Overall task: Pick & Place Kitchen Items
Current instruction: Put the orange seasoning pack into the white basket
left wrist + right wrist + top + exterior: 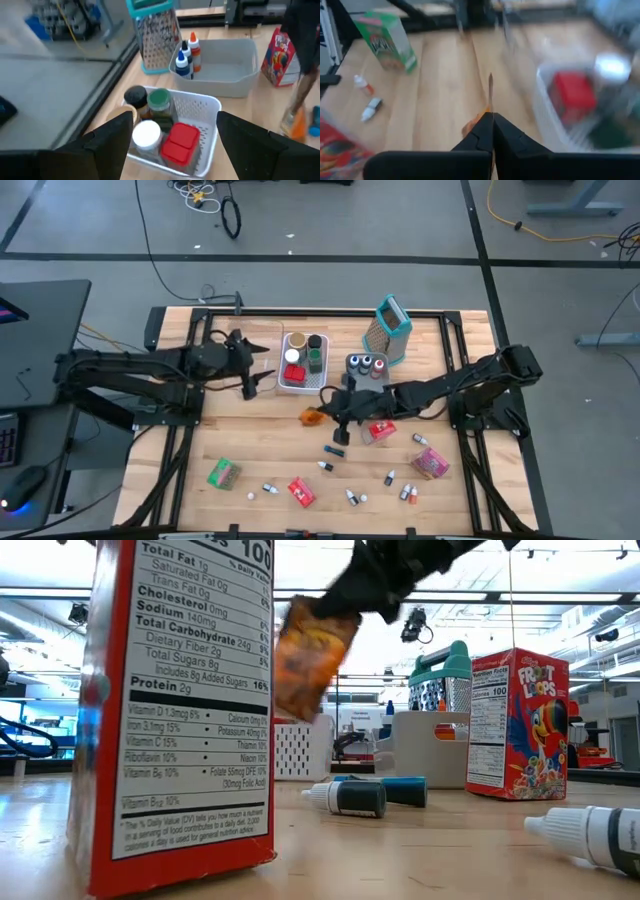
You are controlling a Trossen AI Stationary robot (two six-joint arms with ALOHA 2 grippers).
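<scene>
Orange packet hangs pinched in the clenched right gripper above the table.

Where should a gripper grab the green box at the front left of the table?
Across the narrow sides of the green box, coming straight down. It stands upright and slightly skewed on the table, so turn the wrist to match its tilt. Nothing lies close around it. The left gripper is open by the white bin; the right gripper is shut on an orange packet.

The near red box lists nutrition facts, "Protein 2g"; the far box reads "Froot Loops".
</scene>
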